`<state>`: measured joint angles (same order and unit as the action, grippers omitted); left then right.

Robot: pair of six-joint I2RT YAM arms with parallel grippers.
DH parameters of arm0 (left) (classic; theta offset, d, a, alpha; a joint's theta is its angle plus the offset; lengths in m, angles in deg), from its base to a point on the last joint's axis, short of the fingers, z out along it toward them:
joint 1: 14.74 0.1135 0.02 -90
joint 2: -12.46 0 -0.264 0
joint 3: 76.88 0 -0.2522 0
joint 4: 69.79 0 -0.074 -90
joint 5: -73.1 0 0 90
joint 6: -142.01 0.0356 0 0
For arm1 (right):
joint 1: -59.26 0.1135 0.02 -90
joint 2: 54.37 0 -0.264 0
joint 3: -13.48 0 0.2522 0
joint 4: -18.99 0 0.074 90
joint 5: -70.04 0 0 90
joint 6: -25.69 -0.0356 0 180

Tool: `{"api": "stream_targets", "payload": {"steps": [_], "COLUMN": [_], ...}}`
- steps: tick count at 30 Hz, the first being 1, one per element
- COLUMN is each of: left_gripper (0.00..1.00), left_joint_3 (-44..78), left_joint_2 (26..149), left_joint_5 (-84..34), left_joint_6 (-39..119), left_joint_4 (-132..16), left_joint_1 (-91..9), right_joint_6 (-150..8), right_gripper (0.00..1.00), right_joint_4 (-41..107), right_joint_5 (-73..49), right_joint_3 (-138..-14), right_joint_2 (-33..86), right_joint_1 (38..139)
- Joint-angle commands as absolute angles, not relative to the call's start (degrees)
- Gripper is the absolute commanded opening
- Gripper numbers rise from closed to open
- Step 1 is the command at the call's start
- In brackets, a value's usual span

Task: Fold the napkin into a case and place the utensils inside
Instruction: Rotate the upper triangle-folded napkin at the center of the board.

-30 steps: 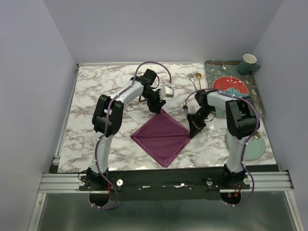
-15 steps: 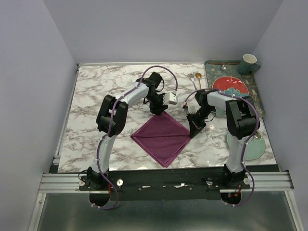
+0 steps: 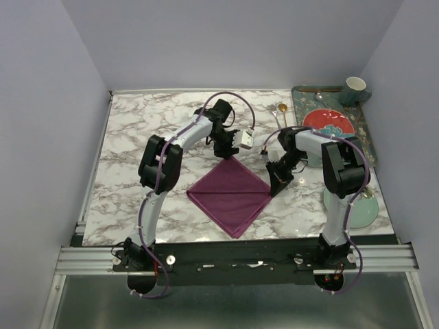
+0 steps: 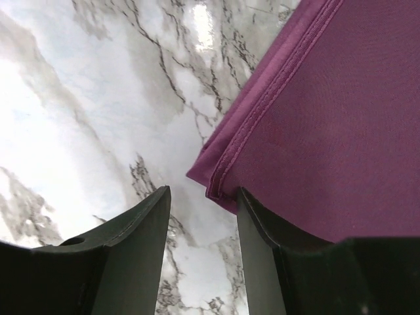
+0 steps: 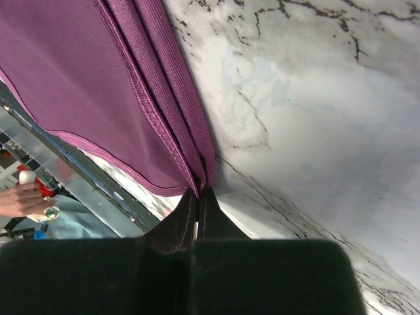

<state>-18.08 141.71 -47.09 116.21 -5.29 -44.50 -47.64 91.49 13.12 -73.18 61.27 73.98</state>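
Observation:
The plum-purple napkin (image 3: 233, 195) lies flat on the marble table as a diamond, with a crease across its middle. My left gripper (image 3: 226, 153) hovers at its far corner, open. In the left wrist view the hemmed napkin corner (image 4: 216, 180) sits just ahead of the right finger (image 4: 262, 236), and bare marble shows in the left gripper (image 4: 203, 192) gap. My right gripper (image 3: 276, 186) is shut on the napkin's right corner. The right wrist view has the right gripper (image 5: 199, 194) pinching layered hems of the napkin (image 5: 98, 85). The silver fork (image 3: 273, 110) and gold spoon (image 3: 282, 107) lie at the back, beside the tray.
A dark green tray (image 3: 296, 99) at the back right carries a red plate (image 3: 328, 122) and a cup (image 3: 355, 89). A pale green plate (image 3: 365, 211) lies at the right near edge, behind my right arm. Grey walls close in the table on three sides.
My left wrist has turned and shifted a little right and down onto the napkin's far corner, its jaws slightly narrower. The right gripper and the napkin have not moved.

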Motion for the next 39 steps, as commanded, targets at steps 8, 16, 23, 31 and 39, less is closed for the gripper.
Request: {"api": "stream_targets", "payload": {"steps": [8, 16, 23, 31, 39], "left_gripper": [0.56, 0.55, 0.54, 0.5, 0.3], "left_joint_3": [-18.4, -20.68, -20.33, -19.01, -16.55], "left_joint_2": [142.71, 144.29, 144.38, 144.91, 144.47], "left_joint_5": [-45.64, -44.14, -43.44, -41.42, -39.48], "left_joint_6": [122.94, 121.44, 123.2, 127.06, 130.76], "left_joint_4": [-3.74, -3.39, -3.39, -3.12, -2.42], "left_joint_1": [-47.26, -47.44, -47.52, -47.7, -48.49], "right_joint_6": [-45.68, -45.68, -45.5, -45.5, -45.68], "right_gripper": [0.01, 0.01, 0.01, 0.01, 0.01], "right_joint_4": [91.72, 91.72, 91.9, 92.07, 92.25], "right_joint_5": [12.03, 12.38, 12.12, 12.38, 12.21], "right_joint_3": [-73.93, -73.58, -73.67, -73.58, -74.2], "right_joint_2": [62.35, 62.17, 62.0, 62.17, 62.0], "right_joint_1": [74.2, 74.2, 74.12, 74.2, 74.2]}}
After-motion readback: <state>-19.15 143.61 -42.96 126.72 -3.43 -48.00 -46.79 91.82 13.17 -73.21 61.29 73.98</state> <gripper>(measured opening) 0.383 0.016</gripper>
